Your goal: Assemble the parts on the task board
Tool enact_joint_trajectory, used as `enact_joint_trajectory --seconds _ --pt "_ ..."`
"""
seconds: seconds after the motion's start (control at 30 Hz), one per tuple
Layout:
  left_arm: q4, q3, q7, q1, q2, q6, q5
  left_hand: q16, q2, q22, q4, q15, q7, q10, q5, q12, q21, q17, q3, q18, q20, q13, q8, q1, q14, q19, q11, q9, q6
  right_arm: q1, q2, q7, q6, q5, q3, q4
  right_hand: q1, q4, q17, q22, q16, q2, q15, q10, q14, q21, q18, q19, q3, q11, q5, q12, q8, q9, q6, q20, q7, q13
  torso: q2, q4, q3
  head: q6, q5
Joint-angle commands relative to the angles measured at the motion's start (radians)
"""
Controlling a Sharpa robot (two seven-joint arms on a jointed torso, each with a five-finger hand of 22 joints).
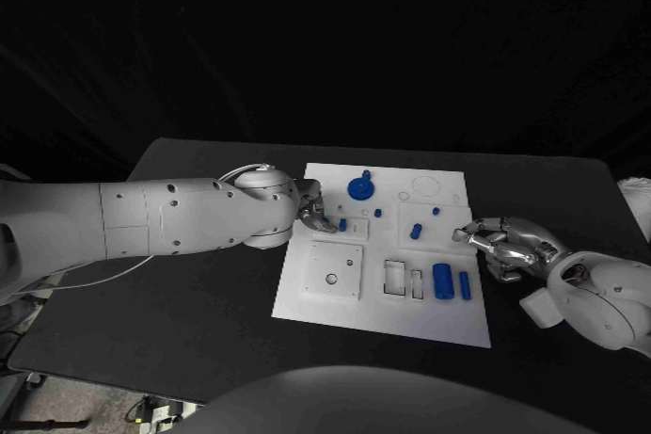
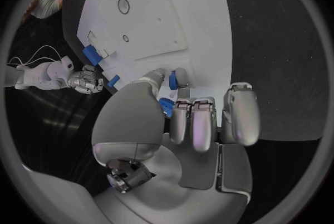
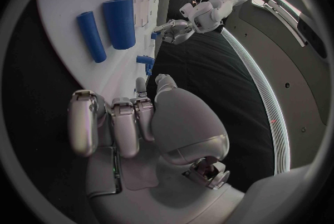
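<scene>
The white task board [image 1: 356, 297] lies mid-table. My left hand [image 1: 315, 213] reaches over its left part, and its thumb and a fingertip are near a small blue part [image 2: 172, 81] that stands on the board [image 2: 160, 12]. That part [image 1: 343, 224] sits just right of the fingers in the head view. My right hand [image 1: 505, 246] rests at the board's right edge with its fingers [image 3: 111, 121] curled in and nothing in them. A blue round knob [image 1: 359, 186] stands at the board's far side. Two blue cylinders [image 1: 442, 281] [image 3: 119, 20] lie near the right front.
Further small blue parts [image 1: 417, 232] stand mid-board. A raised white square plate [image 1: 334, 269] and two rectangular slots [image 1: 393, 277] take up the board's front. Black table [image 1: 177, 312] surrounds the board. A white object [image 1: 638, 199] lies at the table's far right edge.
</scene>
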Motion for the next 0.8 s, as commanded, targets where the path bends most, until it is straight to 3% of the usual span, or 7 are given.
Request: enact_joint_trajectory --seconds 0.03,0.5,0.7,0.8 --pt "0.005 0.0 0.014 0.0 0.0 0.019 0.007 0.002 -0.001 0.205 0.0 0.009 -0.001 0.104 0.005 0.002 -0.004 0.263 -0.006 0.01 0.01 0.263 -0.004 0.011 0.104 0.023 0.006 -0.001 -0.009 -0.001 0.0 0.004 0.016 -0.006 0.0 0.001 0.012 -0.001 0.24 0.192 -0.003 0.001 -0.005 0.163 0.089 -0.006 0.001 -0.008 0.007 -0.046 0.004 -0.005 -0.004 -0.001 0.002 0.001 0.0 0.108 0.0 0.0002 0.0 0.0 0.0" --pt "0.006 0.0 -0.001 0.0 -0.002 0.022 0.007 0.002 0.014 0.205 0.004 0.009 0.0 0.104 0.021 0.002 -0.004 0.263 -0.01 0.01 0.01 0.263 -0.003 0.02 0.104 0.024 0.006 0.0 -0.009 -0.001 0.0 0.004 0.018 -0.006 0.0 0.002 0.014 -0.002 0.24 0.192 -0.003 0.001 -0.005 0.163 0.089 -0.007 0.001 -0.009 0.011 -0.046 0.005 -0.005 -0.004 -0.001 0.001 0.001 0.0 0.108 0.0 0.0002 -0.0002 0.0 0.001" --pt "0.006 0.0 -0.002 0.0 -0.001 0.012 0.007 0.002 0.031 0.205 0.005 0.01 0.0 0.104 0.093 0.002 -0.006 0.263 -0.021 0.01 0.011 0.263 -0.005 -0.003 0.104 0.024 0.007 -0.001 -0.012 -0.001 0.0 0.004 0.018 -0.006 0.0 0.002 0.014 -0.002 0.24 0.192 -0.003 0.001 -0.005 0.163 0.089 -0.007 0.001 -0.009 0.011 -0.046 0.005 -0.005 -0.004 -0.001 0.001 0.001 0.0 0.108 0.0 0.0002 -0.0003 0.0 0.001" --pt "0.005 0.0 -0.003 0.0 -0.001 0.008 0.007 0.002 0.037 0.205 0.006 0.01 0.001 0.104 0.111 0.002 -0.006 0.263 -0.024 0.01 0.011 0.263 -0.005 -0.014 0.104 0.024 0.007 -0.002 -0.013 -0.001 0.0 0.004 0.019 -0.006 0.0 0.002 0.014 -0.002 0.24 0.192 -0.003 0.001 -0.005 0.163 0.089 -0.007 0.001 -0.009 0.011 -0.046 0.005 -0.005 -0.004 -0.001 0.001 0.001 0.0 0.108 0.0 0.0005 0.0002 0.0 0.001"
